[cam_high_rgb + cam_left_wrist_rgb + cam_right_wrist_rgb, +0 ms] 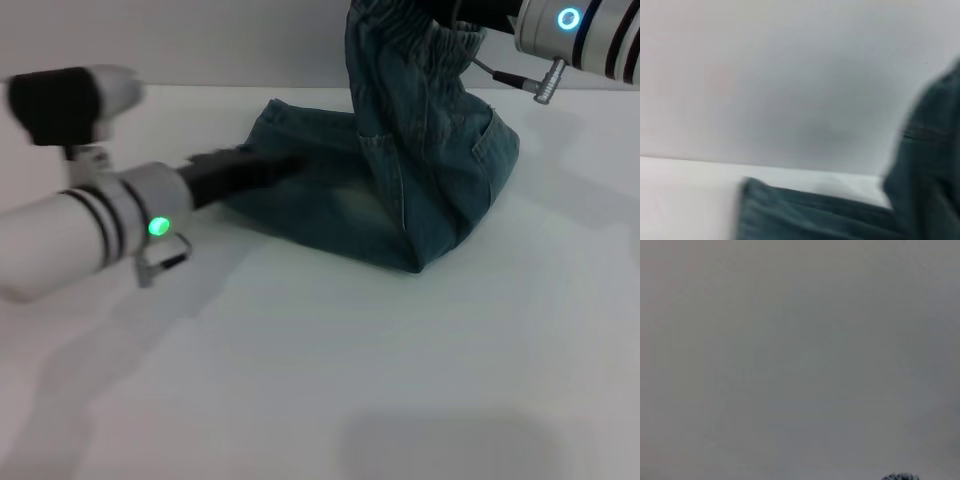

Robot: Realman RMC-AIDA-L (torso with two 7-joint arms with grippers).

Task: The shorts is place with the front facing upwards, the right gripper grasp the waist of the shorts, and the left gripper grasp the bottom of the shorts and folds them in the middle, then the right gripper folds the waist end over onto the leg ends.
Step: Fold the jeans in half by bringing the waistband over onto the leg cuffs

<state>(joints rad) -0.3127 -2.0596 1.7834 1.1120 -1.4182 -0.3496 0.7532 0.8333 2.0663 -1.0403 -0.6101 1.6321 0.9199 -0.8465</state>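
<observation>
Blue denim shorts [330,205] lie on the white table [350,380], leg ends toward the left. The elastic waist [420,35] is pulled up high at the back, and the cloth hangs from it in a steep fold. My right gripper [478,10] sits at the top edge of the head view, mostly cut off, shut on the gathered waist. My left gripper [280,165] reaches in from the left and moves above the leg end of the shorts. In the left wrist view, denim [815,215] fills the near edge and one side.
The white tabletop stretches wide in front of and to the right of the shorts. A plain grey wall [200,40] stands behind the table. The right wrist view shows only that wall and a small scrap of denim [900,476].
</observation>
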